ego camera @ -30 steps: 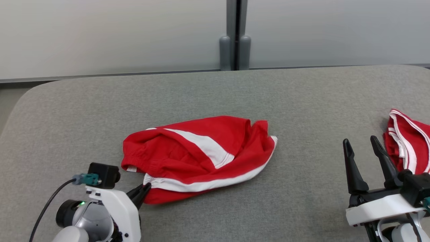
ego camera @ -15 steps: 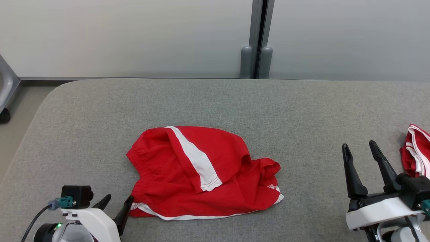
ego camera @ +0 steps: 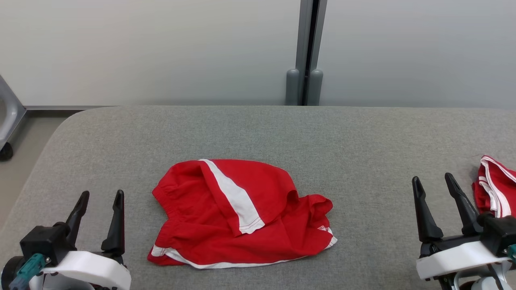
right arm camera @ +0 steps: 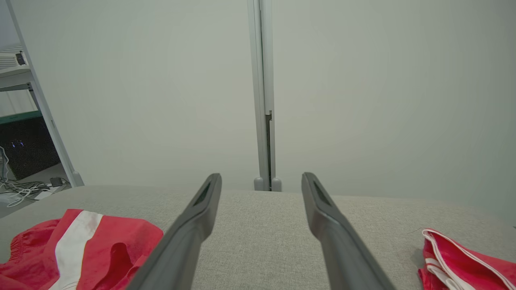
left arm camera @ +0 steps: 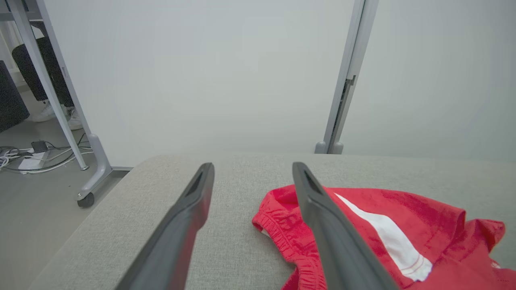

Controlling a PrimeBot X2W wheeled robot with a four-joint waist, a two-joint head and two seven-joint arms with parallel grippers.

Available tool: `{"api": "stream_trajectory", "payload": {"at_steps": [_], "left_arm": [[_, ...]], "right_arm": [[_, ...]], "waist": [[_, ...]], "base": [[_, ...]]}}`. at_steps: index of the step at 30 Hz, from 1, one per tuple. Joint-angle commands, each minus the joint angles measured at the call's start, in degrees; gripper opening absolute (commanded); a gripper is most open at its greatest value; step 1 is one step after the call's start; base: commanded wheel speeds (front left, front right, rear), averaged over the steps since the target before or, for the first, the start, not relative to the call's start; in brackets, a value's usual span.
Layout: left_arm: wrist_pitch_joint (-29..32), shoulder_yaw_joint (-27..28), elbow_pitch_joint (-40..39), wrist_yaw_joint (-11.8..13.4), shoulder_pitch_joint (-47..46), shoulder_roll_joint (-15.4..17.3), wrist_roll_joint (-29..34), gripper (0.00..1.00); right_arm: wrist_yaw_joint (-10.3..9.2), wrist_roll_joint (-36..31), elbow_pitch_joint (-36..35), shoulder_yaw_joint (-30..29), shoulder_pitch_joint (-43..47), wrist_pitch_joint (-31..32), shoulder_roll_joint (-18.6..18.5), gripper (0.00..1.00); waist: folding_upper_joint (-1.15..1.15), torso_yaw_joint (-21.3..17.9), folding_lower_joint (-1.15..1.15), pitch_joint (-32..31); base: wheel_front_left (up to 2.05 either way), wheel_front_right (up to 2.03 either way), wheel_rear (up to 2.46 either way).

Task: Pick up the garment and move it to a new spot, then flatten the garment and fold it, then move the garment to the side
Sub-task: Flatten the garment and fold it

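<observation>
The padded table (ego camera: 282,129) spans the head view in front of pale wall panels (ego camera: 141,48); it has rounded corners and a coarse grey woven cover. The red shorts (ego camera: 201,229) lie on it left of centre, towards the front edge; they are crumpled, with one part flapped over the rest. They look thin, light and limp; I judge they will sag from any hold and drag on the rough cover rather than slide; nothing about them can break.

A second red garment (ego camera: 496,191) with white piping lies bunched at the right edge, just beyond the right gripper (ego camera: 431,178); that claw is spread and empty, well apart from the shorts. The left gripper (ego camera: 101,194) is also spread and empty; it sits near the shorts' left side, not touching.

A broad white stripe (ego camera: 238,201) runs across the folded-over flap. The gathered elastic waistband (ego camera: 161,192) is the thickest edge and probably the surest place to pinch; the white-trimmed hem (ego camera: 209,264) along the front is a second choice. Taking two separated points along one edge should let the cloth hang open for flattening.
</observation>
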Motion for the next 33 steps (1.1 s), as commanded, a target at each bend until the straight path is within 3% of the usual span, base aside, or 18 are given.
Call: {"api": "stream_trajectory", "payload": {"at_steps": [1, 7, 14, 16, 26, 33], "left_arm": [[-3.6, 0.4, -1.1, 0.9, 0.8, -0.7, 1.4, 1.0], [-9.3, -0.1, -0.3, 1.4, 2.3, -3.1, 2.0, 1.0], [-10.9, -1.5, 2.2, 0.3, 1.0, -4.1, 2.1, 1.0], [-11.2, -2.0, 2.8, -0.2, 0.7, -4.2, 2.3, 1.0], [-11.2, -4.4, 4.6, -1.3, -1.4, -5.4, 2.2, 1.0], [-11.6, -5.3, 6.0, -1.8, -2.2, -6.2, 2.0, 1.0]], "right_arm": [[0.01, -0.3, -0.5, -0.1, 0.6, -0.3, -0.1, 1.0], [0.01, 0.0, -0.5, 0.1, 1.6, -0.3, 0.1, 1.0], [0.01, 0.6, 1.1, 1.8, 2.1, -0.3, -0.4, 1.0], [0.01, 1.6, 3.4, 4.8, 1.4, 0.2, -1.0, 1.0], [0.01, 9.5, 16.0, 18.5, -5.8, 13.7, -3.2, 1.0], [0.01, 11.8, 22.6, 19.6, -9.8, 22.5, -2.3, 1.0]], "waist": [[0.0, -0.5, 0.0, -0.2], [0.0, -1.5, 0.0, -0.5], [0.0, -0.7, 0.0, -0.4], [0.0, 0.3, 0.0, -0.4], [0.0, 6.8, 0.0, 0.2], [0.0, 10.8, 0.0, 1.2]], "base": [[0.0, 0.0, 0.0], [0.0, 0.0, 0.0], [0.0, 0.0, 0.0], [0.0, 0.0, 0.0], [0.0, 0.0, 0.0], [0.0, 0.0, 0.0]]}}
